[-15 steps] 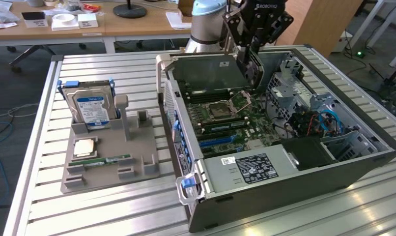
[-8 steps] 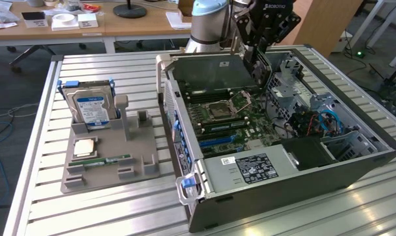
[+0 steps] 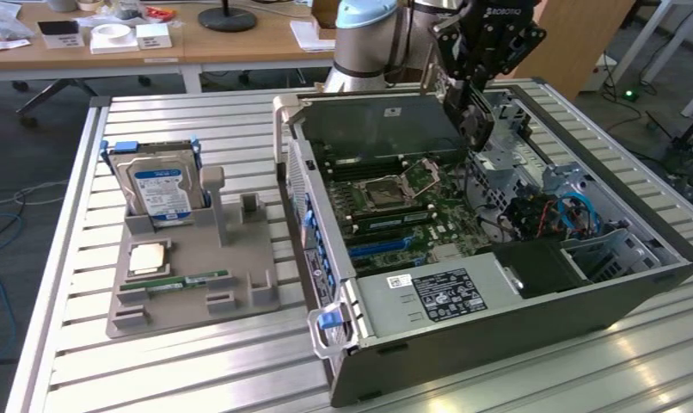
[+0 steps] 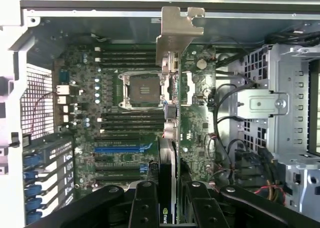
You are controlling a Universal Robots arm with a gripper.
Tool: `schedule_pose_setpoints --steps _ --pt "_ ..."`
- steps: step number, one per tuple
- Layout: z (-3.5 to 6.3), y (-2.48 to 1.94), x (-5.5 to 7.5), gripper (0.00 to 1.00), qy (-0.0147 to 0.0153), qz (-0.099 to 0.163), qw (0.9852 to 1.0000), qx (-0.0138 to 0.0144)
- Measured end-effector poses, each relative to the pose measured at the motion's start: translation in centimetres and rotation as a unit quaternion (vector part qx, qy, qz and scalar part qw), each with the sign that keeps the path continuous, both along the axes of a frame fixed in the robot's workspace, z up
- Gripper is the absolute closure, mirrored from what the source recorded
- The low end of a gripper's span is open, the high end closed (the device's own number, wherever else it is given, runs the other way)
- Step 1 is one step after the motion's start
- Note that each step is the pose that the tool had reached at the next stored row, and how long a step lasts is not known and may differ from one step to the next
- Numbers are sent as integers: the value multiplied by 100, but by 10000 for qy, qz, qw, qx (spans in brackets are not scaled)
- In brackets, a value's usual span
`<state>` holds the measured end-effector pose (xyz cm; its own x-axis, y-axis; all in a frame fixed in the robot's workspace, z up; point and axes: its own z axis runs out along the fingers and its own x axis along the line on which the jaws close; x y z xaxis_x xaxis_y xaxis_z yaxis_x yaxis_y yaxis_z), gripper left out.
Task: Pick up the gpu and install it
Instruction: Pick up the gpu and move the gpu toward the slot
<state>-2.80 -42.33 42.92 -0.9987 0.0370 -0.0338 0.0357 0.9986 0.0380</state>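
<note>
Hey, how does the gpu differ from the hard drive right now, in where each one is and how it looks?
The gpu is clamped in the end effector above the open computer case. The hard drive stands in the grey holder on the exterior view's left.
The gpu is dark with a silver bracket at one end. The hard drive is silver with a blue-white label.
Both are flat rectangular parts, and neither is seated in the case.

You see the computer case (image 3: 496, 344) from above and well back in the exterior view. Your wrist view faces straight into it, close.
</note>
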Motion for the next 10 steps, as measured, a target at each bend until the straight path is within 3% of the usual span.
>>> schedule_pose_setpoints --steps 10 --pt "-1 2 312 74 0 0 10000 0"
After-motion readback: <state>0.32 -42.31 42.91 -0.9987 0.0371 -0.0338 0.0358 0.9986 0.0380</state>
